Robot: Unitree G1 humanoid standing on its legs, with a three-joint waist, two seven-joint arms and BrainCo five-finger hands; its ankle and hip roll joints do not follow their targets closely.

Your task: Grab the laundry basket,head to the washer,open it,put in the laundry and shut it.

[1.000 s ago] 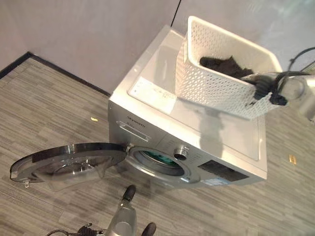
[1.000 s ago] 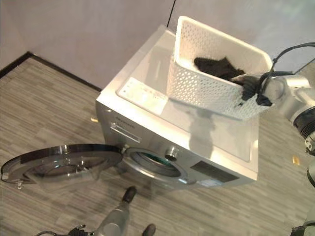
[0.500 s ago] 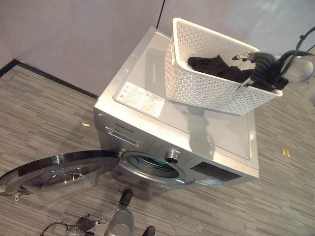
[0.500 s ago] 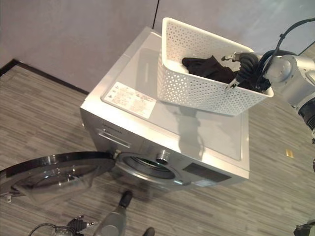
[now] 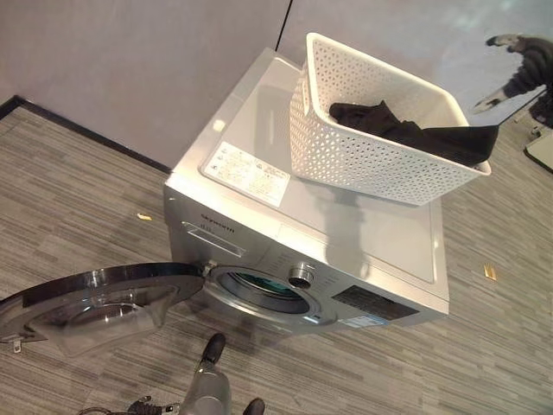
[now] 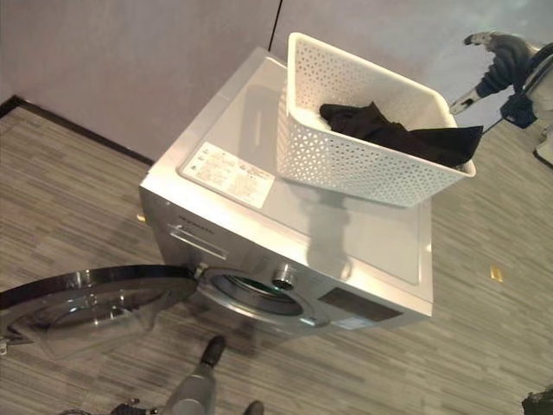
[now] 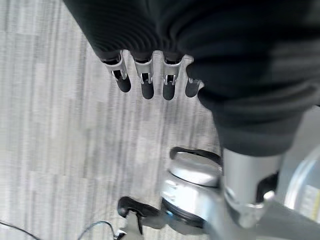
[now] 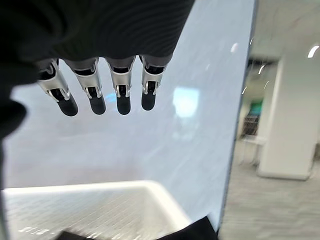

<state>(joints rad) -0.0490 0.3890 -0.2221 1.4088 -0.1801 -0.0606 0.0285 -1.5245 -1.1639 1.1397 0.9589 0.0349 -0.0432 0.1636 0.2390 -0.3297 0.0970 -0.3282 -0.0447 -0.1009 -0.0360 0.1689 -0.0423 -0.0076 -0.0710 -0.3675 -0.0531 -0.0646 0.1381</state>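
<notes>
Left hand (image 7: 150,82): fingers straight, empty, low above the grey plank floor (image 5: 78,199). Silver front-loading washer (image 5: 346,233): round glass door (image 5: 99,298) open. White perforated laundry basket (image 5: 371,151) rests on top, dark laundry (image 5: 406,130) inside, unloaded. Right hand (image 8: 95,90): fingers extended, empty, above the basket.

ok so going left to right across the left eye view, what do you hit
open washer door → washer → white laundry basket holding dark laundry → right hand, raised clear of the basket
</notes>
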